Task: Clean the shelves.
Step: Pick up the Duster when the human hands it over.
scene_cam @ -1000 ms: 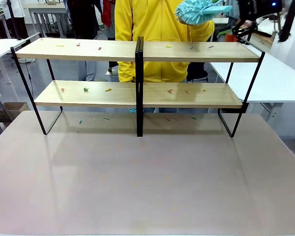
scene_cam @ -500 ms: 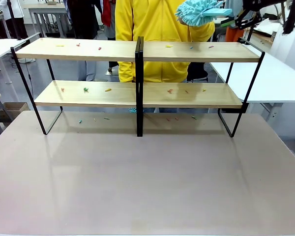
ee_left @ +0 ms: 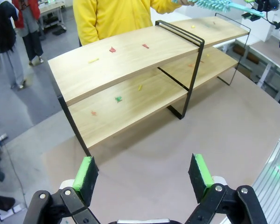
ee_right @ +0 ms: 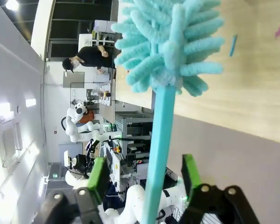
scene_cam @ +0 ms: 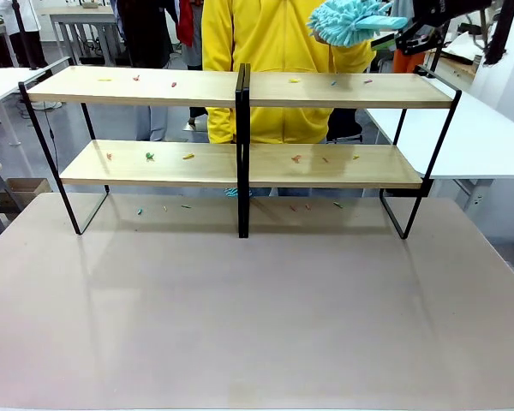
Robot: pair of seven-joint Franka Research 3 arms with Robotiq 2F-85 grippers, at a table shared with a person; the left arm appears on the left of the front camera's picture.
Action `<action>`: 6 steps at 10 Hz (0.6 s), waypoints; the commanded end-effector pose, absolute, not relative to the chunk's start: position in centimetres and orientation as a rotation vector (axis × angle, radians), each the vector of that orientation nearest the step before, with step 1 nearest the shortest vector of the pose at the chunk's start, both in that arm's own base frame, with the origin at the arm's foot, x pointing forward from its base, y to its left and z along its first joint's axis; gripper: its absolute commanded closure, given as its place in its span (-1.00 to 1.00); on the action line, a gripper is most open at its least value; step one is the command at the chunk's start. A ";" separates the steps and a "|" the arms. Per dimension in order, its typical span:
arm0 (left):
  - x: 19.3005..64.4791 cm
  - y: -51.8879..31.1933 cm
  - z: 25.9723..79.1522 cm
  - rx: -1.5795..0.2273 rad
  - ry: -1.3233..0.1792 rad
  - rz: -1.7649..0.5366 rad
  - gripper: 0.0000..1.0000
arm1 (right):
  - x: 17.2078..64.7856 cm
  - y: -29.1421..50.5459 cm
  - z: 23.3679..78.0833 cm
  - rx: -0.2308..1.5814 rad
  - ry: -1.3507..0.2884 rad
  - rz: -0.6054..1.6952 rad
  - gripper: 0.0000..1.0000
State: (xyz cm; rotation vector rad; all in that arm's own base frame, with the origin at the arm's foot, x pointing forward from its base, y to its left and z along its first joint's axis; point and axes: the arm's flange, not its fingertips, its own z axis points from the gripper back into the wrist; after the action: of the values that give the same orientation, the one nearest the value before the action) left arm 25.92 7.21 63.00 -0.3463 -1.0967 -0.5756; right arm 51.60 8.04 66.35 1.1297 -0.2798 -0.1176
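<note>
The shelves (scene_cam: 154,86) stand at the far side of the table, two tiers of light wood on a black frame; small coloured scraps (scene_cam: 188,157) lie on the boards. A person in yellow (scene_cam: 274,51) behind them holds a turquoise duster (scene_cam: 347,19) over the upper right board. My right gripper (scene_cam: 398,38) is at the duster's handle. In the right wrist view it (ee_right: 144,172) is open, with the handle (ee_right: 156,140) between its fingers and the fluffy head (ee_right: 170,42) over the board (ee_right: 252,84). My left gripper (ee_left: 142,170) is open over the table, facing the shelves (ee_left: 130,51).
A few scraps (scene_cam: 140,211) lie on the pinkish table (scene_cam: 257,325) under the lower boards. White tables stand at the right (scene_cam: 480,137) and the far left (scene_cam: 0,81). Other people stand farther back.
My right gripper has moved slightly left to the duster's handle. The duster head has barely moved, and the shelves are unchanged.
</note>
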 end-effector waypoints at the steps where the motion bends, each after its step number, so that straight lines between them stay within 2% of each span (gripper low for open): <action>1: 26.0 7.2 63.1 -0.350 -1.106 -0.576 -1.00 | 52.0 8.1 66.8 1.135 -0.267 -0.121 1.00; 3: 26.0 7.2 63.1 -0.350 -1.106 -0.576 -1.00 | 51.9 7.7 67.0 1.129 -0.293 -0.122 1.00; 4: 26.0 7.2 63.1 -0.350 -1.106 -0.576 -1.00 | 51.9 7.5 66.9 1.127 -0.303 -0.130 0.70; 5: 26.0 7.2 63.1 -0.350 -1.106 -0.576 -1.00 | 51.8 7.4 66.8 1.123 -0.309 -0.135 0.90; 6: 26.0 7.2 63.1 -0.350 -1.106 -0.576 -1.00 | 51.8 7.1 66.7 1.119 -0.314 -0.140 1.00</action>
State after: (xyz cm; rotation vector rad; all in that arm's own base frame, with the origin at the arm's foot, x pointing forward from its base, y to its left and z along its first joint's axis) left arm 25.92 7.21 63.00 -0.3463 -1.0966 -0.5756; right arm 51.89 7.06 66.60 1.1262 -0.2956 -0.1308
